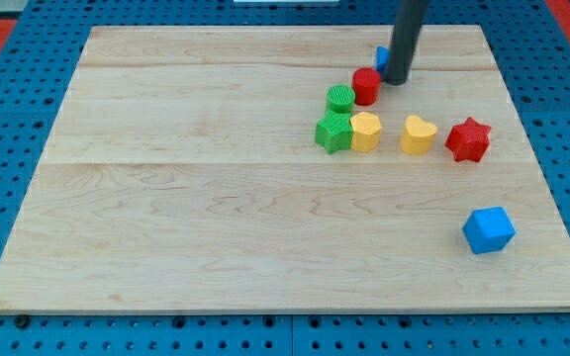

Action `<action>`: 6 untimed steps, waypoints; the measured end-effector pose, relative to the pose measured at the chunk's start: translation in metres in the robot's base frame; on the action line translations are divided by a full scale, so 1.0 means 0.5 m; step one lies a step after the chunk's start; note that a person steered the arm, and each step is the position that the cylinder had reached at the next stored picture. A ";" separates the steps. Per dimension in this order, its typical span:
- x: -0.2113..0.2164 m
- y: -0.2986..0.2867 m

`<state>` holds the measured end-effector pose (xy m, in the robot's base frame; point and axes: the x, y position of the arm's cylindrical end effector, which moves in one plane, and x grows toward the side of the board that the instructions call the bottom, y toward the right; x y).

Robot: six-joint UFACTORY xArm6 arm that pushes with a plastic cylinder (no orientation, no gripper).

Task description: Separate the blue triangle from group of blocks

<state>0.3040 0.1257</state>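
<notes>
The blue triangle [381,56] peeks out behind my tip [396,80], far and right on the board, beside the red round block [366,85]; no jaws show, and I think it needs pushing farther away.

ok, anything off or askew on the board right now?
Nothing damaged or tipped. Only oddities: the blue triangle is mostly hidden behind my tip, which sits beside the red cylinder, and the blue cube lies alone toward the view's bottom right, far from the cluster.

Blocks — red [366,85], green [340,97], yellow [365,131], blue [488,229] (pale wooden board [216,198]).
</notes>
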 end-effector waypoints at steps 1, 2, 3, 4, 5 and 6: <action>0.003 -0.086; 0.000 -0.035; -0.028 0.009; -0.031 -0.038; -0.026 -0.126; -0.052 -0.073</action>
<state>0.2780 0.0891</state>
